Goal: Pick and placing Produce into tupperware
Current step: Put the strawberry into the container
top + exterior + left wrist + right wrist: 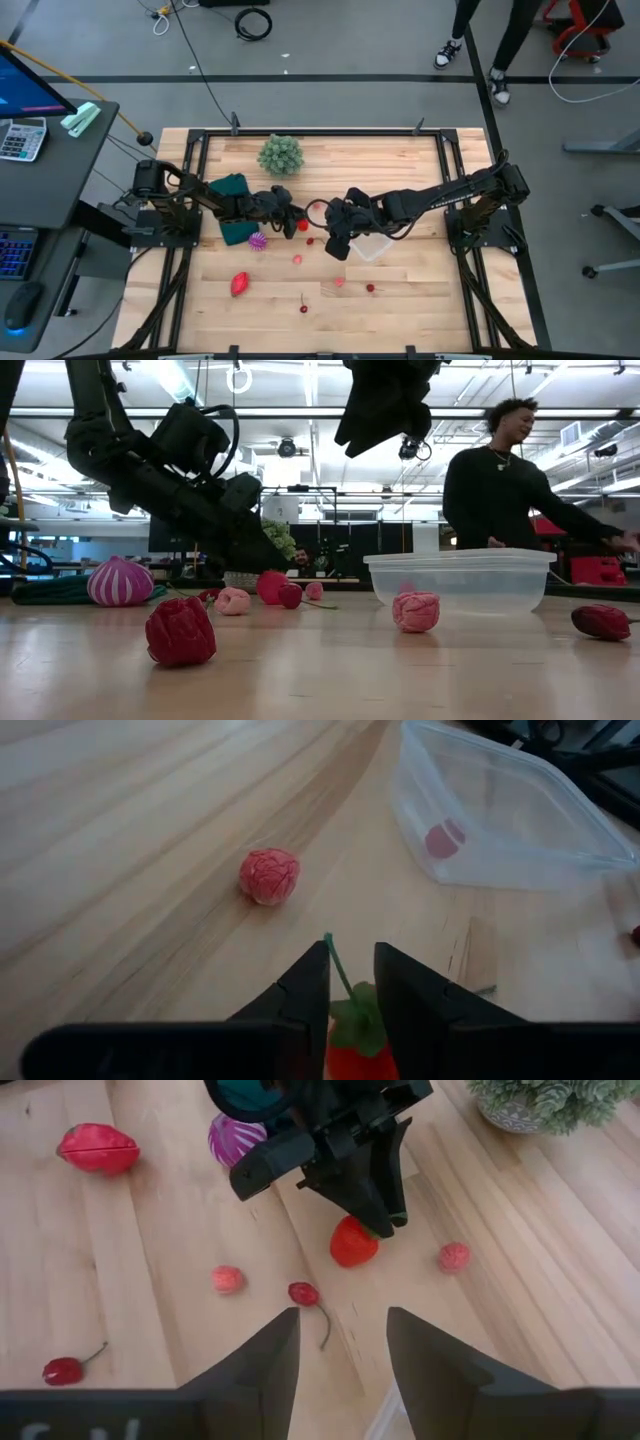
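Pinching the small red toy strawberry (354, 1242) by its green leafy cap, the left hand (350, 1010) stands low over the pale wooden table (400, 300), fingers narrowed onto the fruit, just beside the dark green folded cloth (232, 192). The clear rectangular plastic tub (372, 246) sits near the table's middle, with what looks like one pink piece showing through its wall. The right hand (340, 1345) hangs above the tub's edge, fingers held apart and carrying nothing. To do this step well, I judge the left hand should lift straight up until the strawberry clears the tub rim, travel across, and release only once centred over the opening; the grip is mostly on the cap, so a slow carry matters. The right arm crowds the tub and risks collision. Other red and pink pieces, including a pink knobbly berry (269, 876), lie scattered nearby
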`<state>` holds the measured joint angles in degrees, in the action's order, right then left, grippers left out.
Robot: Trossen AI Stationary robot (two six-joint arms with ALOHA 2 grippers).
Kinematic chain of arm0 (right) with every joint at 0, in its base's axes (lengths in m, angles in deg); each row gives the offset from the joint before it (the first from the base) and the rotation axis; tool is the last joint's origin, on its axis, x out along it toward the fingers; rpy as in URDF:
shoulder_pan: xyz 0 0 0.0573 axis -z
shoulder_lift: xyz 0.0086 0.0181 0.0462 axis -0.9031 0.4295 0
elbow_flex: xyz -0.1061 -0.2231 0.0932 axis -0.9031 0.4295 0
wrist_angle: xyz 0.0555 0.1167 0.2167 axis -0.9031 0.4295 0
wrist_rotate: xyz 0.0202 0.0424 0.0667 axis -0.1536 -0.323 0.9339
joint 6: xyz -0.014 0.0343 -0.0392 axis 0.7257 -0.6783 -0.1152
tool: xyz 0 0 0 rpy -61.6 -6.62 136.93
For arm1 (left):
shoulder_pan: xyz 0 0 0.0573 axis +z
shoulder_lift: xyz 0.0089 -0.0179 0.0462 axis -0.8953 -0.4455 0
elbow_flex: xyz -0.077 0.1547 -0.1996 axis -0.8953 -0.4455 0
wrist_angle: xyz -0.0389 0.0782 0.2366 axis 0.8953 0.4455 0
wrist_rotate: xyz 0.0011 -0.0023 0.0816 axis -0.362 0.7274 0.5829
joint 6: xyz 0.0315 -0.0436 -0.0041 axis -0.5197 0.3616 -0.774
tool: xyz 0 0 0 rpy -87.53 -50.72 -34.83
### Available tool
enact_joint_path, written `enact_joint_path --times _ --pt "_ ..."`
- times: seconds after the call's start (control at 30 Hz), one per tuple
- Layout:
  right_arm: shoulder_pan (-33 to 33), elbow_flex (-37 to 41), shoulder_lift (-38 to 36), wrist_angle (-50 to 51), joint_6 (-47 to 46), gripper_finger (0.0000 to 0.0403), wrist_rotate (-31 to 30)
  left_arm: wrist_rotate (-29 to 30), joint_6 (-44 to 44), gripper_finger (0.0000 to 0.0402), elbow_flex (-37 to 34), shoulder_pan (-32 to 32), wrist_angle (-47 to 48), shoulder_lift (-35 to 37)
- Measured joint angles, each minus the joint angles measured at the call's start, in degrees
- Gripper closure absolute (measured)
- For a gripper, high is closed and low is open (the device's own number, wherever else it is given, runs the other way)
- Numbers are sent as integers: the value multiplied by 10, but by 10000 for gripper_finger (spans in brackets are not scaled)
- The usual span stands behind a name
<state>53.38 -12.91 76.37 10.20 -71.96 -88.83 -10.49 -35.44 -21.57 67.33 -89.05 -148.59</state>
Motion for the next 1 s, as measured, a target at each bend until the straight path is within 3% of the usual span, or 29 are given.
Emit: enact_joint_path --times 0.23,0.53,0.73,1.0 --pt "-4 0 0 12 -36 243 -1 0 -5 389 0 0 -9 1" --pt "-30 0 0 173 -163 243 1 -15 -40 396 20 0 -59 29" --pt "-72 0 0 265 -272 243 1 -71 -88 397 104 -2 -48 39" --pt "-121 0 0 296 -357 243 1 -81 -188 397 248 -5 132 22"
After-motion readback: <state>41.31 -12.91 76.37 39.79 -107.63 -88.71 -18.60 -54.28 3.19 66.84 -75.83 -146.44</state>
